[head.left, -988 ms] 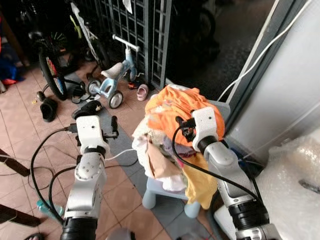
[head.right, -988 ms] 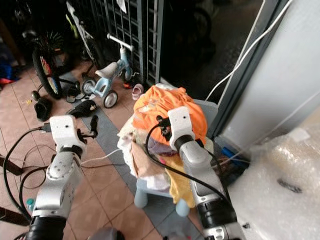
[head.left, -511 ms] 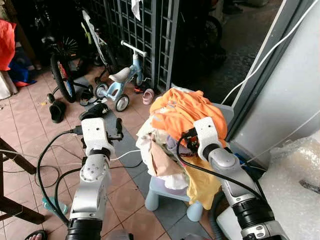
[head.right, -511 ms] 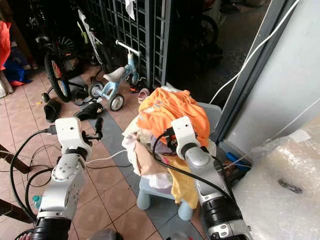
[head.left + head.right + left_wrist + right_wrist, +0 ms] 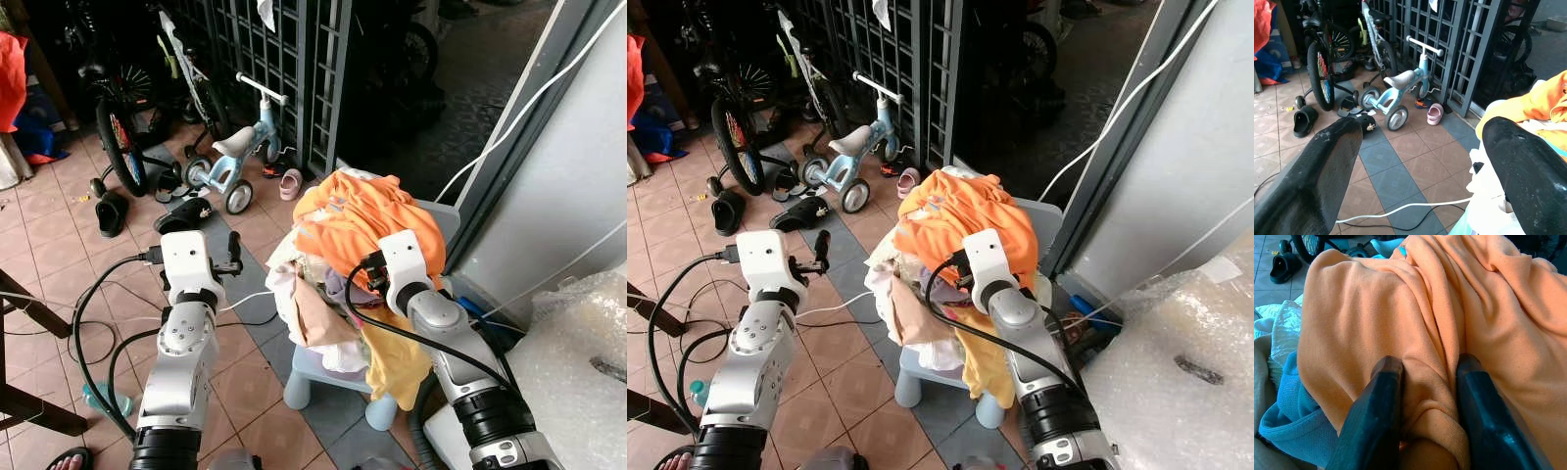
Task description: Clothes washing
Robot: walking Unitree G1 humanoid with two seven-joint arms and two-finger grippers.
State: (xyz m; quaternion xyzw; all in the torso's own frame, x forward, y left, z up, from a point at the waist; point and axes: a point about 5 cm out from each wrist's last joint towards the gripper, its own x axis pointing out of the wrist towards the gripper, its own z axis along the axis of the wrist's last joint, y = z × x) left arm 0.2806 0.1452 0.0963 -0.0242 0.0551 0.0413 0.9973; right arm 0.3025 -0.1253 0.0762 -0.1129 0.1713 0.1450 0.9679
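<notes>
Since half a second ago, little change: right arm a touch lower against the laundry, camera shifted slightly, pile and stool unmoved. From the left eye view: heap of clothes [image 5: 338,279] piled high on a small pale blue stool [image 5: 323,377], orange garment [image 5: 367,220] draped over the top, white and beige pieces hanging down the near side, a yellow one trailing toward the floor. Right claw [image 5: 367,279] pressed into the heap just under the orange cloth, its white wrist block above it. Left claw [image 5: 231,252] raised off to the left of the pile, apart from it, over the tiled floor [image 5: 59,255]. Behind, a light blue balance bike [image 5: 235,162], a bicycle [image 5: 118,137] against a dark metal gate [image 5: 294,69], a pink child's shoe [image 5: 290,183] and black sandals [image 5: 111,212]; white cable [image 5: 245,299] running across the tiles. From the right eye view: same layout, bubble wrap [image 5: 1176,372] at lower right beside a pale wall. From the left wrist view: left claw spread wide, nothing between the black fingers [image 5: 1322,171], bike and gate straight ahead, edge of the orange cloth just beside one finger. From the right wrist view: right claw clenched on a fold of the orange garment, cloth bunched between both fingers [image 5: 1374,416]; a blue towel [image 5: 1293,426] and white fabric [image 5: 1281,325] beneath.
</notes>
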